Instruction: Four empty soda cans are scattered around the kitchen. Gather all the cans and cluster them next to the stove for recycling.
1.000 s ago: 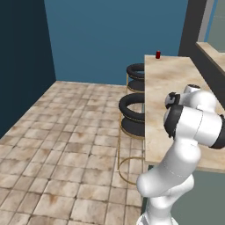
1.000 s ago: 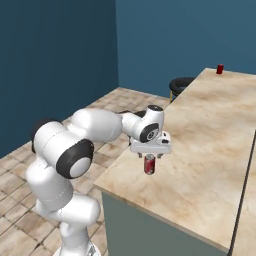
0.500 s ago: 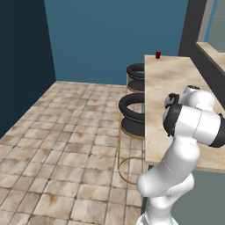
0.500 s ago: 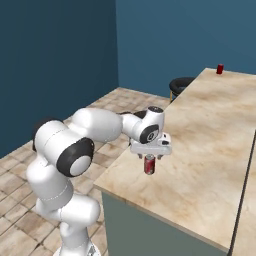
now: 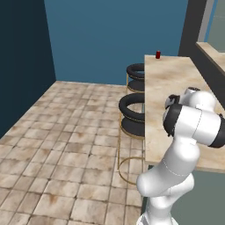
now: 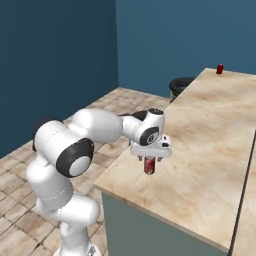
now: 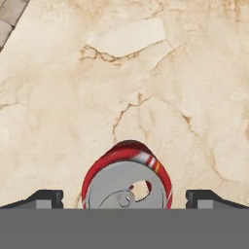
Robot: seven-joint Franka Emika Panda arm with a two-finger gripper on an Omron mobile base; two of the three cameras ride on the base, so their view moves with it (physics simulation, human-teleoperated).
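Note:
A red soda can [image 6: 149, 166] with a silvery top stands upright near the counter's [image 6: 210, 130] front left corner. My gripper [image 6: 149, 159] points straight down over it, open, with one finger on each side of the can. In the hand view the can's top [image 7: 127, 181] sits between the two fingertips [image 7: 46, 197], with a clear gap on each side. A second red soda can [image 6: 219, 69] stands at the counter's far end, also seen as the far can [image 5: 158, 54]. The stove is out of view.
Two black round stools [image 5: 134, 112] [image 5: 137, 72] on gold wire frames stand along the counter's [image 5: 167, 83] left side. Brown tiled floor [image 5: 66, 132] spreads to the left, with blue walls behind. A dark vertical panel [image 5: 193, 26] rises at the counter's far right.
The hand has sunk a little lower around the red can. The jaws stay wide and the can has not moved.

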